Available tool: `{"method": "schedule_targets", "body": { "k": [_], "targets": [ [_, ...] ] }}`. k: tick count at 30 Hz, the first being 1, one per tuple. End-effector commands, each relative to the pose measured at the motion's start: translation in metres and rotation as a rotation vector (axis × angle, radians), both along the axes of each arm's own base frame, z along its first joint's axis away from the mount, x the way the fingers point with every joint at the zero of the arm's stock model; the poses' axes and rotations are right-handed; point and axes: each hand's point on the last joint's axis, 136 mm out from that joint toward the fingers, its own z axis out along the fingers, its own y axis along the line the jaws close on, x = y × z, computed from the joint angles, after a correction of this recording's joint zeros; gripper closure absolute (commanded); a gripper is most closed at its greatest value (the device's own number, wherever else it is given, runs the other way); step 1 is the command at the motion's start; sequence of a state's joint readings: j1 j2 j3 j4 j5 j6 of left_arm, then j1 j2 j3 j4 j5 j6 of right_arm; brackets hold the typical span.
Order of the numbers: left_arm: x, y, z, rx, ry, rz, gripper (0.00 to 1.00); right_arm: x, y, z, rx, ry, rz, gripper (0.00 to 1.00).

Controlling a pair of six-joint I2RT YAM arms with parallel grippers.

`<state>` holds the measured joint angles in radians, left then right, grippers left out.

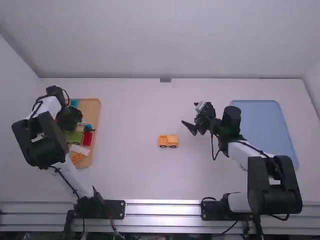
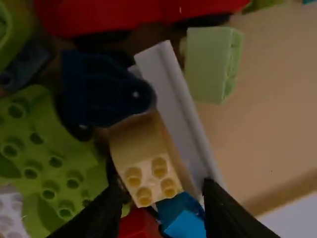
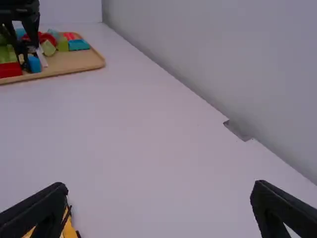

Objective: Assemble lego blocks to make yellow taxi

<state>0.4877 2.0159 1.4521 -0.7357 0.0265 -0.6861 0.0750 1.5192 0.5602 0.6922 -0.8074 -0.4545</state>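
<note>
1. A little yellow car (image 1: 168, 141) sits on the table (image 1: 135, 175), near the middle, between the two arms. It has wheels and a yellow body with bits on top, so I think a good part of the taxi is made.
2. It may want one more block on its roof. I can't be sure, because I don't know how the taxi should look at the end.
3. The left gripper (image 2: 162, 188) is down over the wooden tray (image 1: 93, 107). Its fingers are apart, with a pale yellow block (image 2: 148, 173) showing between them. I don't see them squeezing it. My guess is that picking up this block is the job right now.
4. A blue block (image 2: 184, 215) and a long white piece (image 2: 173, 104) lie right by it, so they could get in the way.
5. The right gripper (image 3: 159, 188) is empty, with its fingers wide open, up near the car.
6. From up high, the left arm hides some of the tray and its blocks. In the right wrist view the car is partly behind a finger and cut off at the edge. I can't tell how tightly its bits are pushed together.
</note>
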Motion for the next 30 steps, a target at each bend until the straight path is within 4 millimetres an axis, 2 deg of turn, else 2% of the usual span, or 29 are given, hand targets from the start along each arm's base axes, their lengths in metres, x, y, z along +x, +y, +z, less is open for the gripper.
{"method": "schedule_targets", "body": {
  "k": [1,6,15,18,23,30],
  "targets": [
    [-0.004,-0.005,-0.005,-0.015,0.012,0.001,0.57,0.004,0.002,0.012,0.005,-0.033,0.007,0.01],
    [-0.009,-0.008,-0.016,-0.020,0.020,0.001,0.59,0.004,0.002,0.012,0.005,-0.032,0.008,0.01],
    [-0.014,-0.010,-0.020,-0.008,0.041,-0.005,0.63,0.004,0.003,0.012,0.005,-0.031,0.010,0.01],
    [-0.021,-0.010,-0.024,0.009,0.075,-0.011,0.69,0.003,0.003,0.011,0.005,-0.028,0.010,0.01],
    [-0.019,-0.006,-0.020,0.015,0.067,-0.011,0.67,0.003,0.003,0.011,0.006,-0.028,0.011,0.01],
    [-0.006,-0.002,-0.020,0.038,0.014,-0.003,0.66,0.003,0.003,0.011,0.008,-0.025,0.009,0.01]
  ]
}}
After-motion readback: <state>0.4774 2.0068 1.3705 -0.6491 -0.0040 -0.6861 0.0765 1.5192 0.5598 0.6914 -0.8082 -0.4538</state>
